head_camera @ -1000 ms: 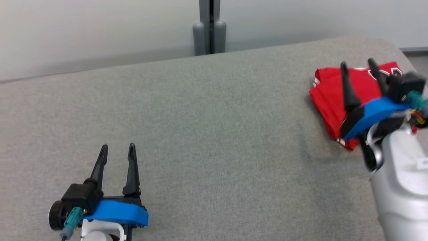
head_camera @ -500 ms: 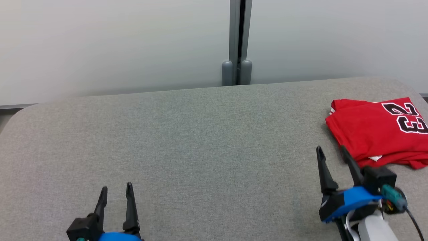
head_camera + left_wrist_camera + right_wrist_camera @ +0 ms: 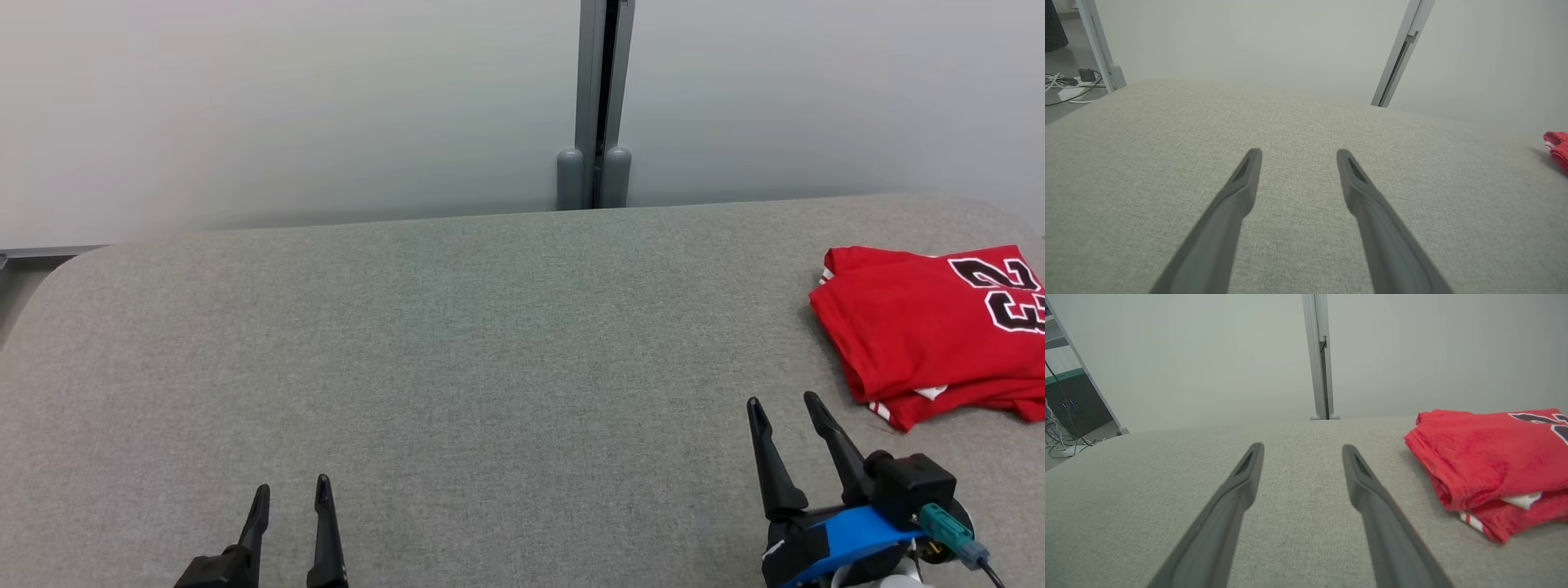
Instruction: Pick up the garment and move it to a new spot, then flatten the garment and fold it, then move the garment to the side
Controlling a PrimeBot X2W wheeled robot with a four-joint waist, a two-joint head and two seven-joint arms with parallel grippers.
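The garment [image 3: 922,327] is a red jersey with black-and-white numbers, lying folded at the right end of the grey padded table [image 3: 457,343]. In the right wrist view the garment [image 3: 1486,457] sits to the right of my fingers, apart from them. A red corner of the garment [image 3: 1557,147] shows at the far right edge of the left wrist view. My right gripper [image 3: 782,402] stands open near the front right, just short of the jersey, with nothing between its fingers. At the front left my left gripper [image 3: 292,488] is open and empty over bare fabric.
A pale wall with a grey vertical post [image 3: 602,98] runs behind the table's far edge. Cables and a power strip [image 3: 1073,81] lie on the floor past the table's left end. A dark cabinet [image 3: 1073,404] stands off to the left.
My right gripper has drawn back from above the jersey to the front right, leaving the jersey lying on the table. The head camera has shifted, and both grippers now sit lower in its view.
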